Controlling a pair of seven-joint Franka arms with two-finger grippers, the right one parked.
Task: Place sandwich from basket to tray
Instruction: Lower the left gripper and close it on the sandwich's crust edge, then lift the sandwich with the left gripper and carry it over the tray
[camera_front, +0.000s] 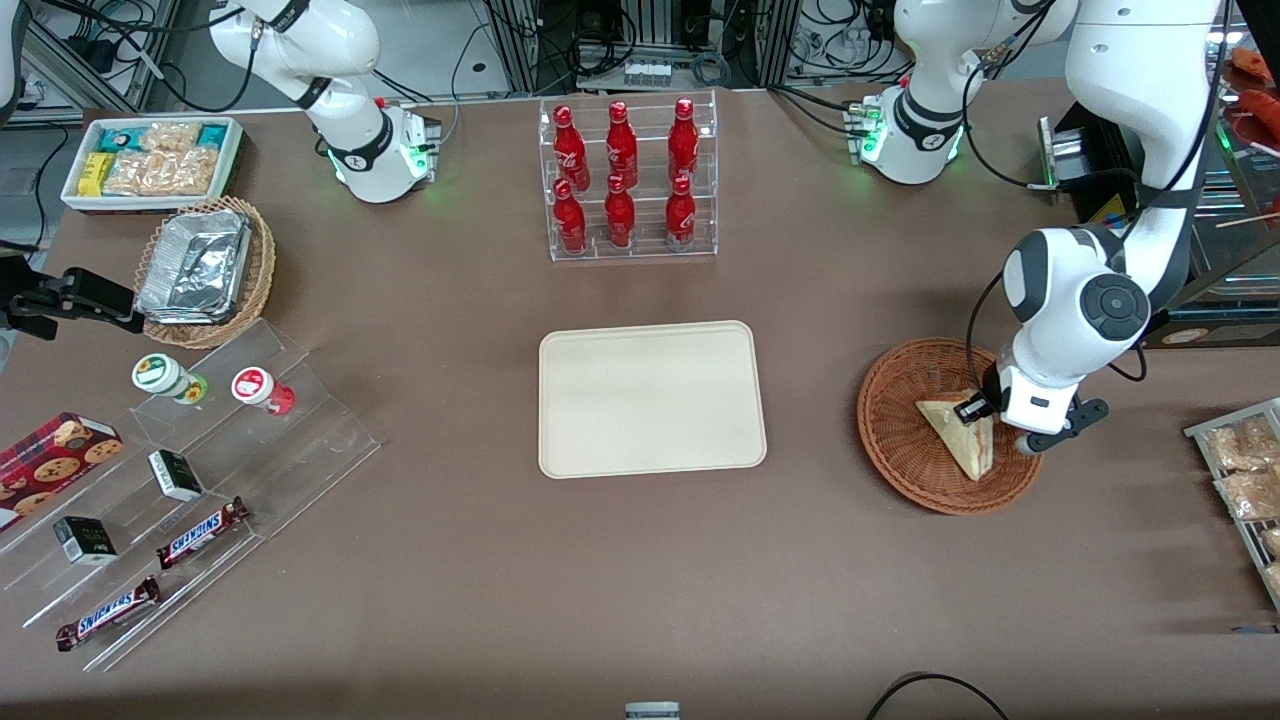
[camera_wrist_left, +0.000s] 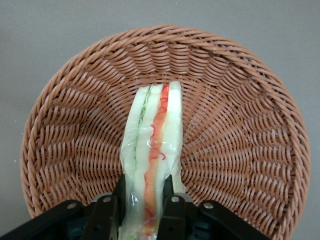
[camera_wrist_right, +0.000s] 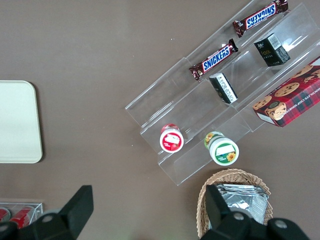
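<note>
The sandwich (camera_front: 962, 437) is a pale triangular wedge inside the round reddish-brown basket (camera_front: 900, 440), toward the working arm's end of the table. In the left wrist view the sandwich (camera_wrist_left: 152, 135) stands on edge, its red and green filling facing the camera, with the woven basket (camera_wrist_left: 240, 120) around it. My gripper (camera_wrist_left: 144, 197) is shut on the sandwich, one black finger pressed against each bread face. In the front view the gripper (camera_front: 985, 415) is down in the basket, over the sandwich's thick end. The cream tray (camera_front: 650, 397) lies bare at mid-table.
A clear rack of red bottles (camera_front: 625, 180) stands farther from the front camera than the tray. A rack of snack bags (camera_front: 1245, 470) sits at the working arm's table edge. Snickers bars, cups and a foil-tray basket (camera_front: 205, 272) lie toward the parked arm's end.
</note>
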